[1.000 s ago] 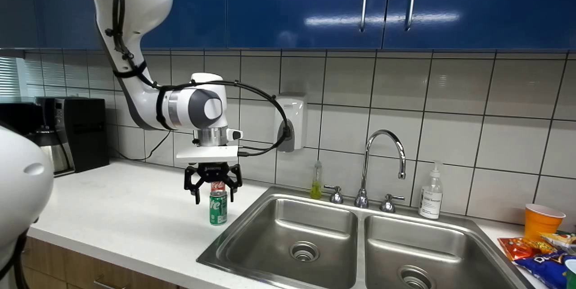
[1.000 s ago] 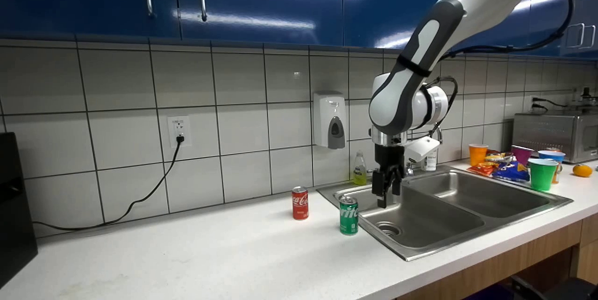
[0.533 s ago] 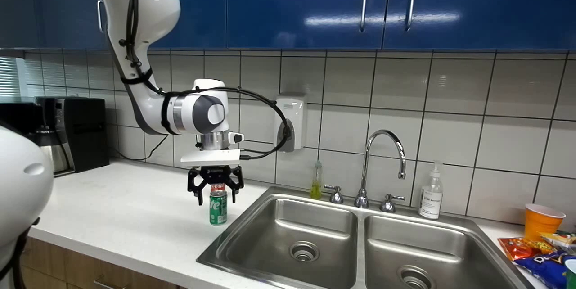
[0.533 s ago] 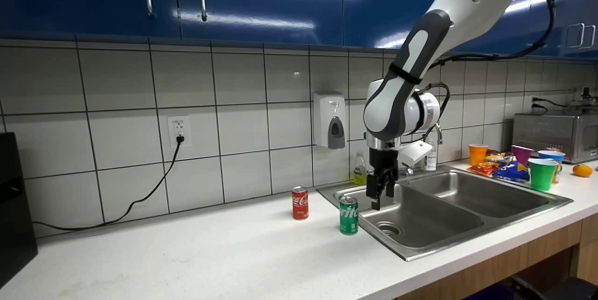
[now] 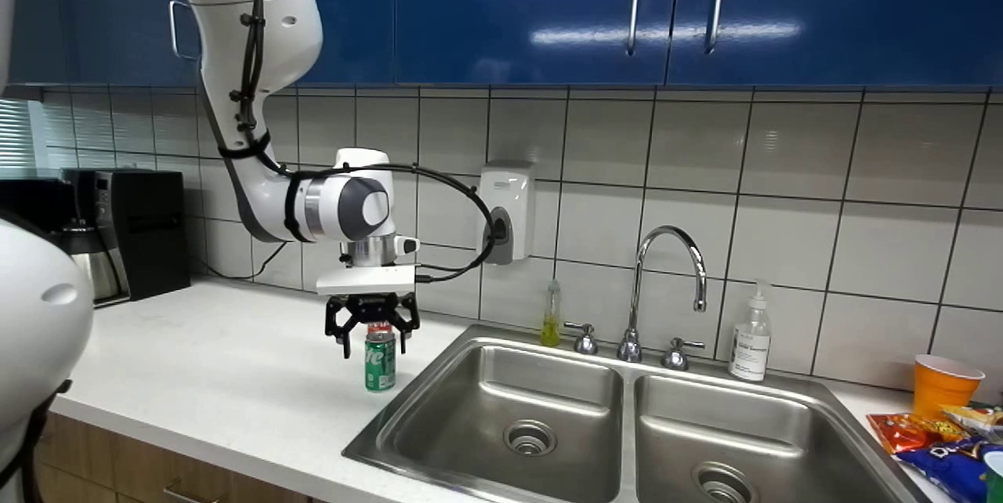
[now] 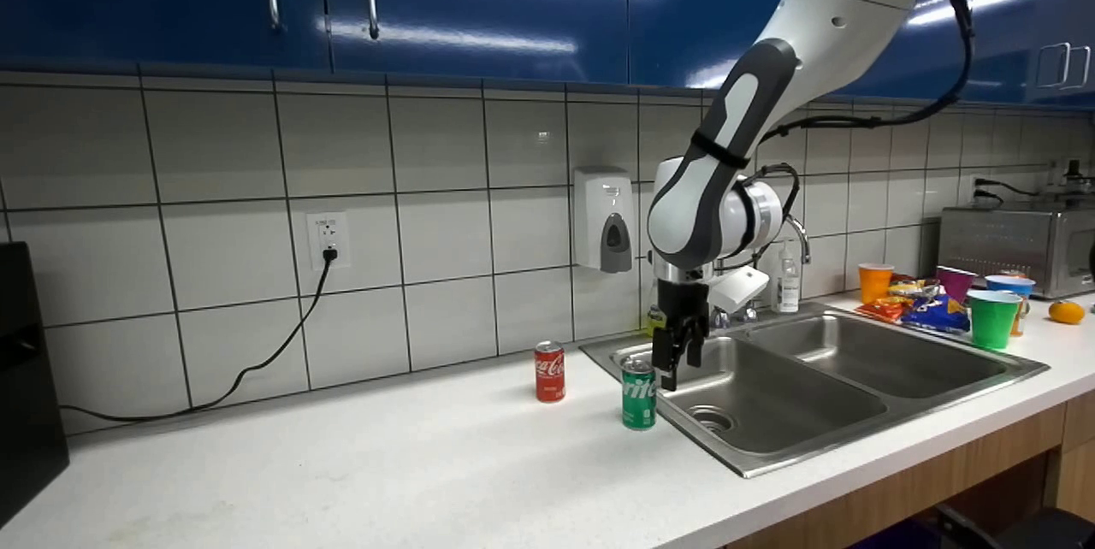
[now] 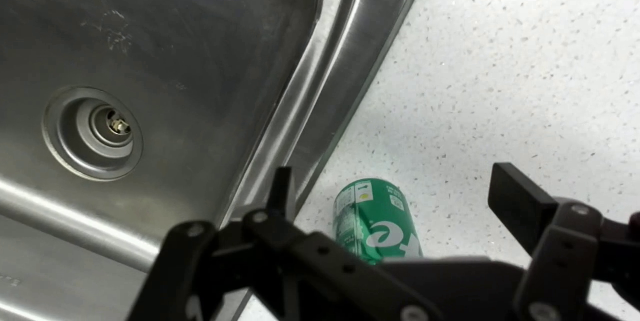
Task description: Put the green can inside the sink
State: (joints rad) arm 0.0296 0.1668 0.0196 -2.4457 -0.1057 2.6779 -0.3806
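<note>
The green can [image 6: 638,395] stands upright on the white surface [image 6: 385,463], just beside the sink [image 5: 548,413] and outside its rim. The end effector [image 5: 375,349] points down near that same edge of the sink, its fingers [image 7: 520,203] spread wider than the can and gripping nothing; in the wrist view one finger shows against the sink's rim and the other against the surface, the can showing between them. A red can [image 6: 550,372] stands on the same side of the sink, nearer its back corner. Along the sink's back edge are a bottle of yellow-green liquid [image 5: 551,328], the chrome faucet [image 5: 630,348] and a pump bottle [image 5: 750,350]. Past the sink's opposite side sit an orange cup [image 6: 875,282], snack bags [image 6: 937,312] and a green cup [image 6: 993,322].
</note>
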